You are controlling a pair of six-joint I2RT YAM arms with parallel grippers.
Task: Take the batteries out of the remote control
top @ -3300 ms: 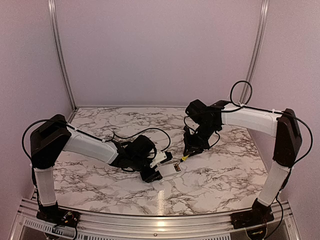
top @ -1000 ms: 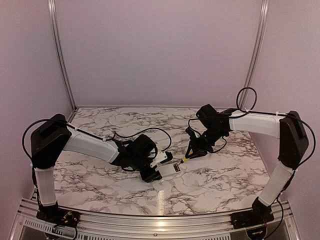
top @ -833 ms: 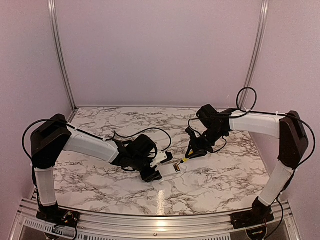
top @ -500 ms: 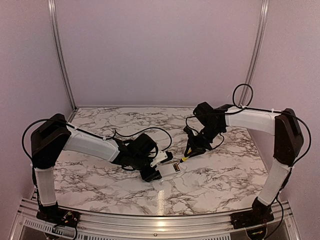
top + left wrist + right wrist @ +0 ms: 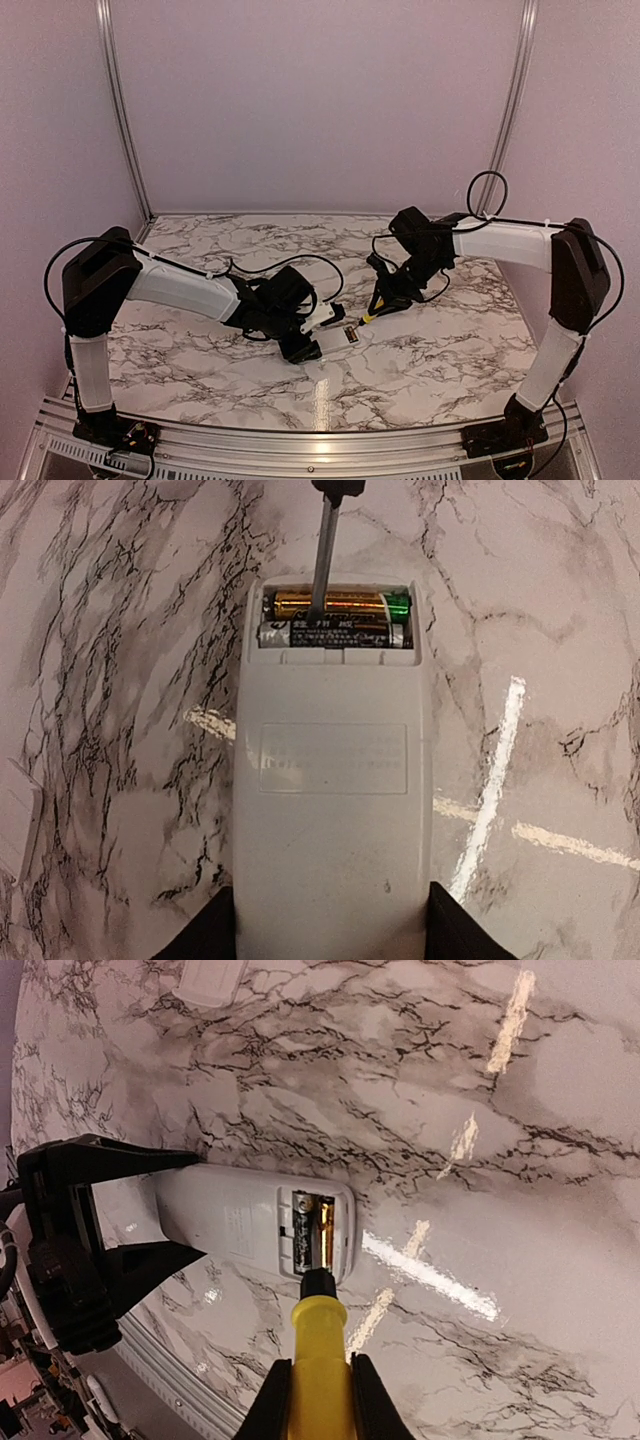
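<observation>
The white remote control lies flat on the marble table, its battery recess open and facing up. Two batteries sit side by side in the recess: a gold one and a dark one. My left gripper is shut on the remote's near end. My right gripper is shut on a yellow-handled screwdriver; its metal shaft reaches into the recess and its tip rests between the two batteries. In the top view the remote lies between both grippers, with the screwdriver at its right end.
A white battery cover lies loose on the table beyond the remote, also showing at the left edge of the left wrist view. The metal table rail runs along the near edge. Purple walls enclose the back and sides.
My right arm shifted slightly left and back toward the remote over the last second. The screwdriver tip stays at the recess. The left arm and remote have not moved.
</observation>
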